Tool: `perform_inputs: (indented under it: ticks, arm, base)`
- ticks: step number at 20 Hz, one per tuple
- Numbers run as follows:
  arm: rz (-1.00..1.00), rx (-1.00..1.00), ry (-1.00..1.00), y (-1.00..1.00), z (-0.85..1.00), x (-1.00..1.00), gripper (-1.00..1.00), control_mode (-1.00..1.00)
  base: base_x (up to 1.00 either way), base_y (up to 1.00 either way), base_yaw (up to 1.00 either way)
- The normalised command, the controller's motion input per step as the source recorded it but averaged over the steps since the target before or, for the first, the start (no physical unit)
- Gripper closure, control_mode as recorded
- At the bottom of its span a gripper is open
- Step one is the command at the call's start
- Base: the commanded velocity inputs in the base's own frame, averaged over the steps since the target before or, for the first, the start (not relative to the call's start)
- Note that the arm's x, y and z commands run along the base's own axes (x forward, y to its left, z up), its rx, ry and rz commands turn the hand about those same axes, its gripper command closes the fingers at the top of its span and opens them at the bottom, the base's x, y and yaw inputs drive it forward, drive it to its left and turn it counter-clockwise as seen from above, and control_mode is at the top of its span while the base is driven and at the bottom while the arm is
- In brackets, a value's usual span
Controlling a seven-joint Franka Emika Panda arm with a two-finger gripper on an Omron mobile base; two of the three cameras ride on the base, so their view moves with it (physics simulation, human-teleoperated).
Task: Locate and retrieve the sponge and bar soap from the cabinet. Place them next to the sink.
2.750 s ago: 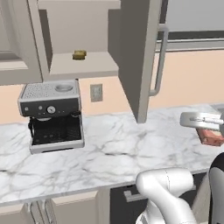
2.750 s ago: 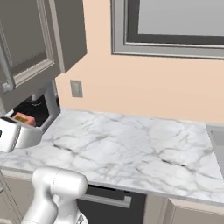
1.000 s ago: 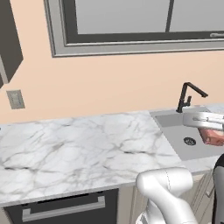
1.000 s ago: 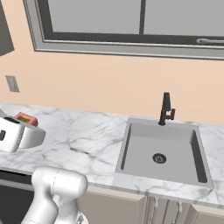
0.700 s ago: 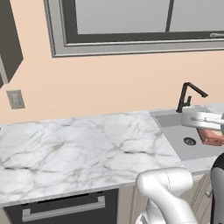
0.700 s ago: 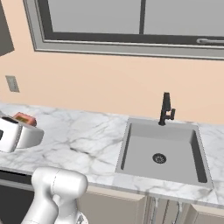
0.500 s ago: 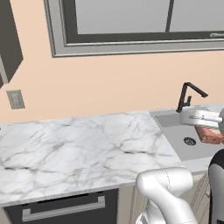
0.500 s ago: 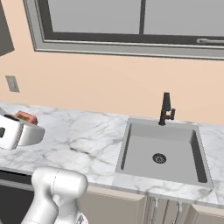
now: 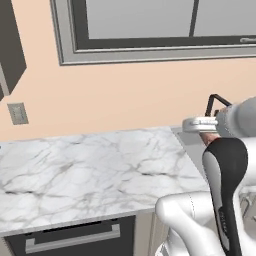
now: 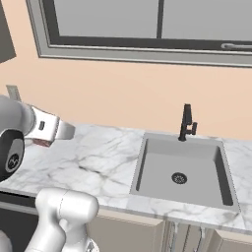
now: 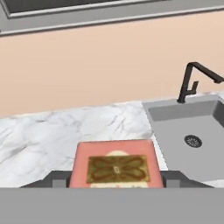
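No readable text anywhere; the bar soap (image 11: 116, 168) bears only an ornamental emblem.

The white Franka arm rises from its base with the dark elbow joint bent high and the forearm reaching forward at about counter height. The gripper (image 11: 116, 179) points roughly level toward the wall, its two dark fingers (image 11: 59, 178) set on either side of the bar soap (image 11: 115, 164), clamped on its short ends. In the left base view the hand (image 9: 200, 124) shows as a flat white block, with the soap's pink edge just under it.
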Motion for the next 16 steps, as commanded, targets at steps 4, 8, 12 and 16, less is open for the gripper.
perform_inputs:
  ticks: [4,8,12,16]
  arm:
    - [0.0,-0.1,0.09,-0.3,-0.48,1.0,1.0,-1.0]
    - [0.0,-0.05,0.22,-0.33,-0.36,0.95,1.0,-1.0]
    - [0.0,-0.06,0.41,-0.16,-0.47,0.79,1.0,-1.0]
    - [0.08,0.01,0.15,-0.09,-0.45,0.67,1.0,-1.0]
  base:
    - [0.0,0.0,0.0]
    - [0.0,0.0,0.0]
    - [0.0,0.0,0.0]
    - [0.0,0.0,0.0]
